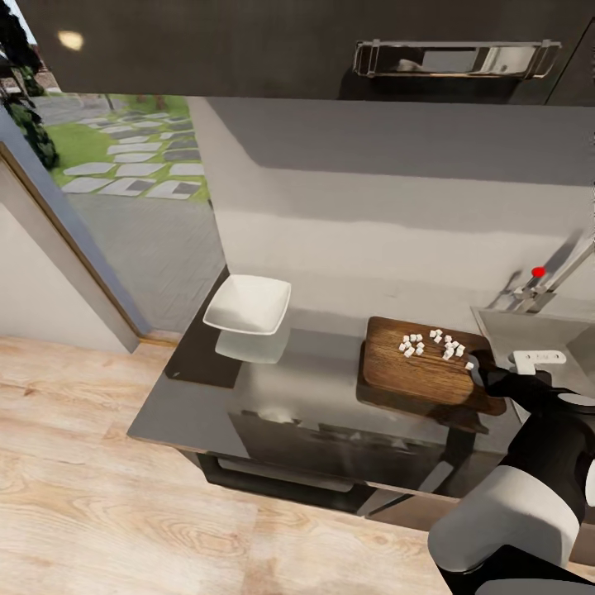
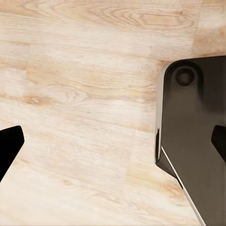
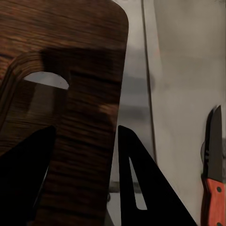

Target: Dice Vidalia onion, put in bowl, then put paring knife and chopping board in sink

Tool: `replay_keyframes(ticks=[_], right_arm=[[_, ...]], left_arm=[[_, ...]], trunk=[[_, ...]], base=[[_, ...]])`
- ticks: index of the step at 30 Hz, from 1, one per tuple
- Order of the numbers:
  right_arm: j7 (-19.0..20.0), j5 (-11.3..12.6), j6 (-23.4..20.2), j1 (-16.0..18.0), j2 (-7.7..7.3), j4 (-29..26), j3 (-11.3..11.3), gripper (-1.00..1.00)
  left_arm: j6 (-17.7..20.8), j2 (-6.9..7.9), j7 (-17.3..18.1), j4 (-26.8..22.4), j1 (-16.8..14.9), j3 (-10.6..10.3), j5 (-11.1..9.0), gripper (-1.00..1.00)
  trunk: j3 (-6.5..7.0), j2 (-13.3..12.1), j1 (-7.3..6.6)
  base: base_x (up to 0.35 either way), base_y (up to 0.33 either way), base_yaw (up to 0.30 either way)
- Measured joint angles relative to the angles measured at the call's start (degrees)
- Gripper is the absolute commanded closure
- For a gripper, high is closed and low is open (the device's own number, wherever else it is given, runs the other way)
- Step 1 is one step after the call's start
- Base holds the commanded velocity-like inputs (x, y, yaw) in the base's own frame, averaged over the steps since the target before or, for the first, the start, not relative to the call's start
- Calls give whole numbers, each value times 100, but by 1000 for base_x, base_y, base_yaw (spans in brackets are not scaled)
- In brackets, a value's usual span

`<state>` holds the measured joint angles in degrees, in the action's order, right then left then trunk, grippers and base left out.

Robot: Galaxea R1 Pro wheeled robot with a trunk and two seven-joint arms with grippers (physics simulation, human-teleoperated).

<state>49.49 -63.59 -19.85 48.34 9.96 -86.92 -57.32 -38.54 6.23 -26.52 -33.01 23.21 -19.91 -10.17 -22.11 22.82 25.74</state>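
Observation:
The brown chopping board is held by my right gripper a little above the grey countertop just left of the sink, with several tiny white cubes of diced onion on it. My right gripper is at the board's right end, by the sink. In the right wrist view the right gripper has its fingers apart on either side of the chopping board's edge near its handle slot. The paring knife, with a dark blade and reddish handle, lies on grey metal beside the board. The white square bowl stands at the countertop's left end. My left gripper is open over the floor.
A chrome tap with a red knob rises behind the sink. Dark wall cabinets hang overhead. A glass door stands to the left of the counter. Light wooden floor lies in front, and the robot's dark base is below the left gripper.

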Motion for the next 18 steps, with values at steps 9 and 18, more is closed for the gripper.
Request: replay_keyframes(ticks=[9, 18], right_arm=[[0, 0, 0, 0, 0, 0, 1, 100], [0, -1, 1, 0, 0, 0, 0, 100]], left_arm=[[0, -2, 0, 0, 0, 0, -2, -100], [0, 0, -1, 7, -7, 0, -8, -100]], trunk=[[80, 0, 0], [161, 0, -2]], base=[[0, 0, 0], [92, 0, 0]])
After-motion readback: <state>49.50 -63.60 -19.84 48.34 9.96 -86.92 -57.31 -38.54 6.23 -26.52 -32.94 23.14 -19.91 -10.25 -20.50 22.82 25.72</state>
